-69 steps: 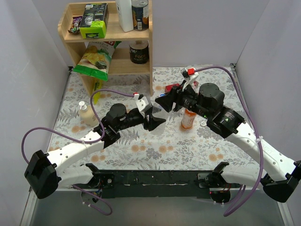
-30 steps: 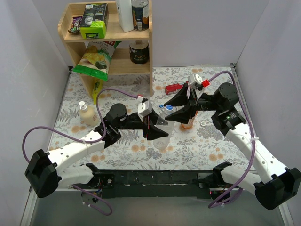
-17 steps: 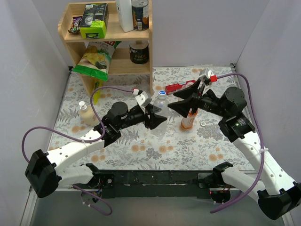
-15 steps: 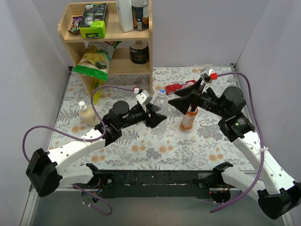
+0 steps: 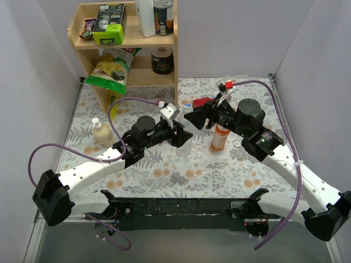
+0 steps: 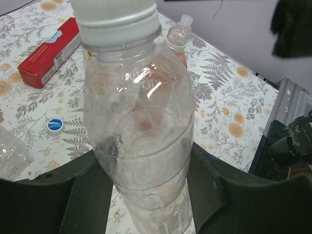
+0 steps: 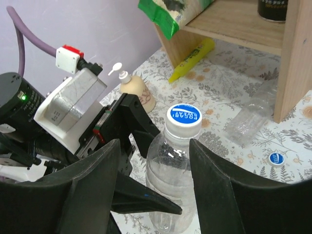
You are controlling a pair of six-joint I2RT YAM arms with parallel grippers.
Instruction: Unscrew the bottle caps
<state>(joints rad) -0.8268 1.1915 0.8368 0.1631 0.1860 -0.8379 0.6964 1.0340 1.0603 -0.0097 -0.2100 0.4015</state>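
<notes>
Bottle (image 7: 168, 180) stands near the shelf (image 5: 176, 66), its body clenched in the left pincer (image 6: 146, 195). Right pincer (image 7: 153, 144) has swung back, released, its jaws now flanking the blue cap (image 7: 184, 117), so twisting looks ready to begin.

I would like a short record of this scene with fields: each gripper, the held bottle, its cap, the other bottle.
left gripper: shut on the clear bottle, held upright
right gripper: open, fingers either side of the cap
cap: blue top, on the clear bottle
orange bottle: upright, neck open
loose cap: on the table
</notes>
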